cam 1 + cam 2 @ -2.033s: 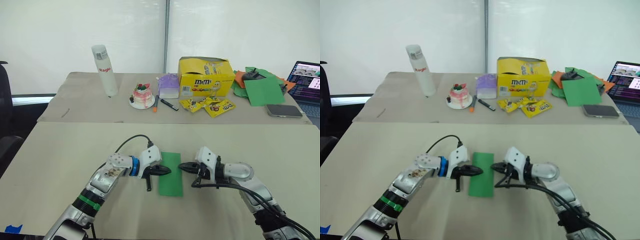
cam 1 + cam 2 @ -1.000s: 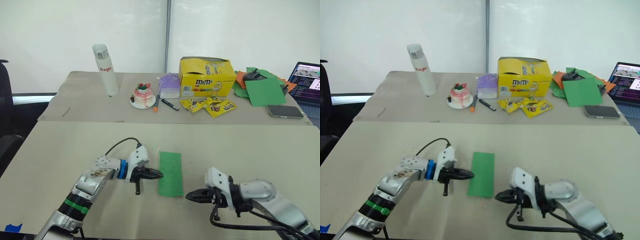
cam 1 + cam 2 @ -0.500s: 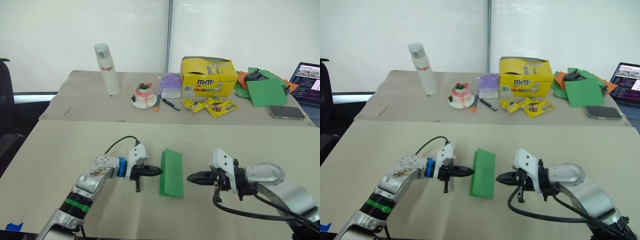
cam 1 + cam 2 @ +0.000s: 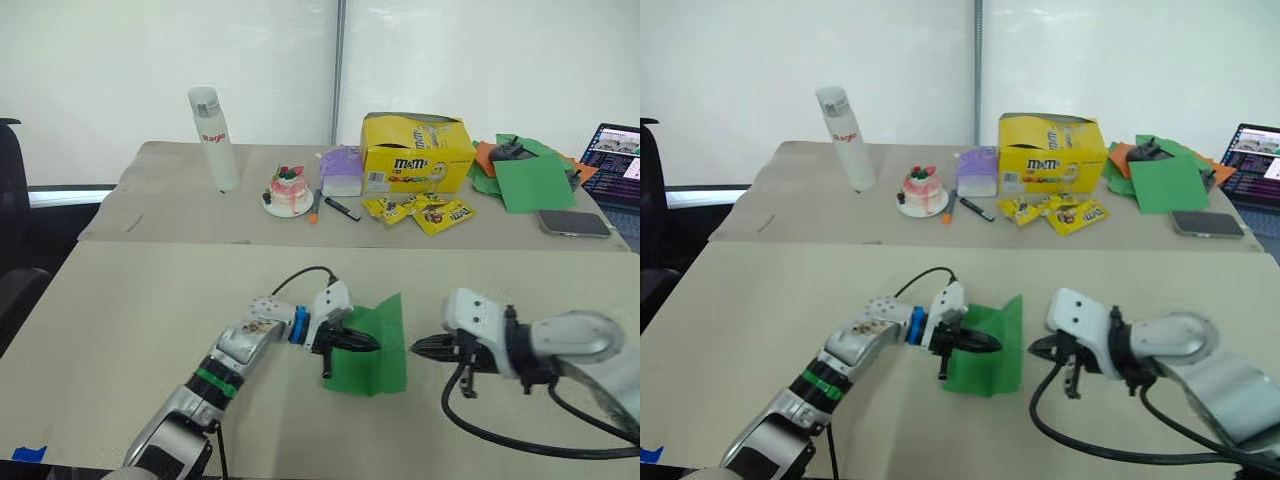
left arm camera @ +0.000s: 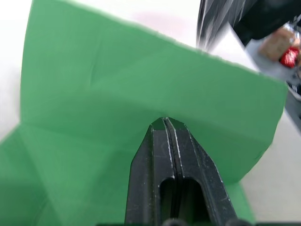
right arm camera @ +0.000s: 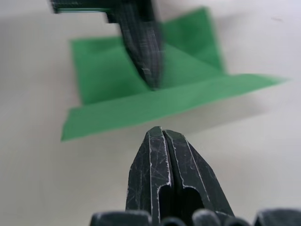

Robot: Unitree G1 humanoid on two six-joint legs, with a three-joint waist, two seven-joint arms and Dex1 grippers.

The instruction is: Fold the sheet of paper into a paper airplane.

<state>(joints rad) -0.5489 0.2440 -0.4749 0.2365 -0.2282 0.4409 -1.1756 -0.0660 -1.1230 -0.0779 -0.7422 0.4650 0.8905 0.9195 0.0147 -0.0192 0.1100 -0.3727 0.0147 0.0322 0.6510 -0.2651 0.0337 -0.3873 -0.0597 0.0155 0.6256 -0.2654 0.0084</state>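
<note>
Sheet of paper (image 4: pixel 372 345) lying near the front middle of the tabletop (image 4: pixel 120 310), partly opened along a crease running away from the robot, right flap standing up. Left gripper (image 4: pixel 364 343) over the near-left half, jaws pressed together on nothing, tip at the crease as seen from the left wrist. Right gripper (image 4: pixel 425 347) just beside the raised flap's outer edge, apart from it, jaws likewise closed and empty. Probably nearer arm for pressing that flap: the right

White curtain wall (image 4: pixel 480 60), two beige tables (image 4: pixel 120 330), black chair (image 4: pixel 12 200)
</note>
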